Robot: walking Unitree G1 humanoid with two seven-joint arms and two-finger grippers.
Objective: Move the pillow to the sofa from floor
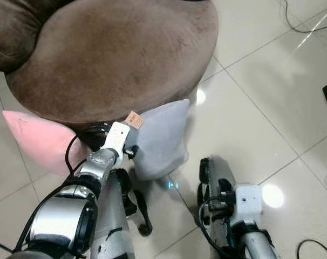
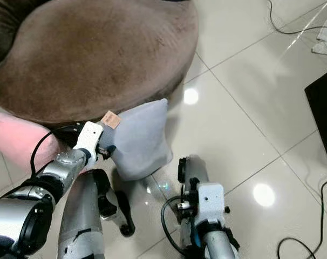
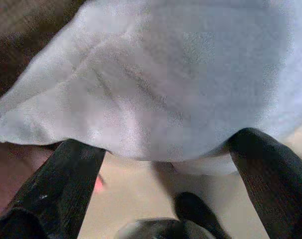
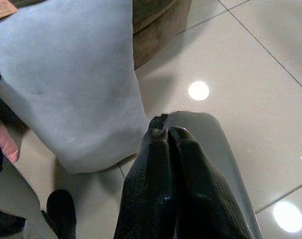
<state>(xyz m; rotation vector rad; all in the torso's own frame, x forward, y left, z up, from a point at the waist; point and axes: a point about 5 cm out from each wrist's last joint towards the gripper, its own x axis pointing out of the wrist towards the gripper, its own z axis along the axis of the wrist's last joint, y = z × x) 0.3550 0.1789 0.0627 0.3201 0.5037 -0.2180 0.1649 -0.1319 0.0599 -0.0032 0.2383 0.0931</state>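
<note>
A grey pillow [image 1: 161,137] with a tan tag [image 1: 134,120] stands on the tiled floor, leaning against the round brown sofa [image 1: 115,54]. My left gripper [image 3: 166,142] is at the pillow's left edge. Its two black fingers [image 3: 66,184] are spread open, and the pillow's lower edge [image 3: 181,74] hangs between them. My right gripper [image 4: 163,127] is shut with nothing in it. It hovers well above the floor just right of the pillow [image 4: 76,84], clear of it; its black fingers [image 1: 205,170] also show in the left eye view.
A pink pillow [image 1: 36,137] lies on the floor left of the grey one, against the sofa's base. Cables [image 1: 304,24] run across the tiles at the far right, near a black object [image 2: 322,105]. My own leg [image 1: 117,216] stands below the pillow.
</note>
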